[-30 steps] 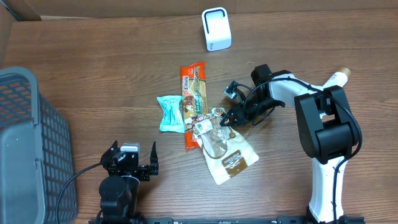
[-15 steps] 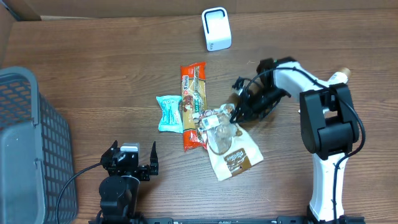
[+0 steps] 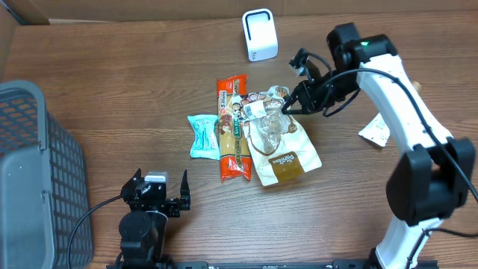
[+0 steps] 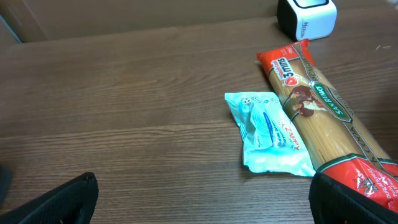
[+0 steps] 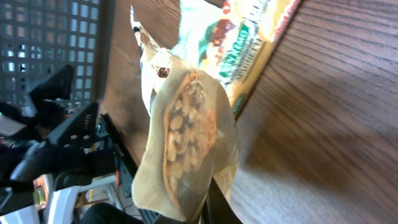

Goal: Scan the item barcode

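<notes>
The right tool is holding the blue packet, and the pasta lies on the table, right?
No. The right tool is holding the nut bag, not the blue packet; the overhead view shows that. The pasta does lie on the table.

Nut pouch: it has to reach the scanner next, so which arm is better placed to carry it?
Right. The right gripper is shut on the nut pouch at its top edge, close to the white scanner. The left gripper stands open, well apart from every item.
</notes>
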Robot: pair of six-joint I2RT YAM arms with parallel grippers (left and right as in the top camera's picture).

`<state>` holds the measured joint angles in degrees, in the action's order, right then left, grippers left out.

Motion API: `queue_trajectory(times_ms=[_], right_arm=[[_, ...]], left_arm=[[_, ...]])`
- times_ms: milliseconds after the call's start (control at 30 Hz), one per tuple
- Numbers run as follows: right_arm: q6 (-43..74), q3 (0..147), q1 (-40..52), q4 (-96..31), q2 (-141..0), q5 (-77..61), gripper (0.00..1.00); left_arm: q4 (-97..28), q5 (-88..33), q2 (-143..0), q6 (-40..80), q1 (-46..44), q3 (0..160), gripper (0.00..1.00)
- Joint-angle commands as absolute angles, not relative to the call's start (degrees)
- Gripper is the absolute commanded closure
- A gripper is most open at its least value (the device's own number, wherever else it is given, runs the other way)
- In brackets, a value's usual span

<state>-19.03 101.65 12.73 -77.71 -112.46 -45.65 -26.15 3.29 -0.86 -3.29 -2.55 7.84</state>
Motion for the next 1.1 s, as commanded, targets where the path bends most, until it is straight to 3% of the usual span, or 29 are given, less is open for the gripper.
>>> queue_trajectory(times_ms=[0, 1067], right_arm=[[-18.2, 102.7, 12.2, -79.3, -110.6, -46.0, 0.96], [-27.7, 102.8, 11.3, -87.0, -110.5, -57.5, 0.96]], left_arm=[[-26.2, 3.8, -0.3, -2.6, -2.5, 7.5, 0.00], [-26.2, 3.8, -0.3, -2.6, -2.5, 7.5, 0.01]])
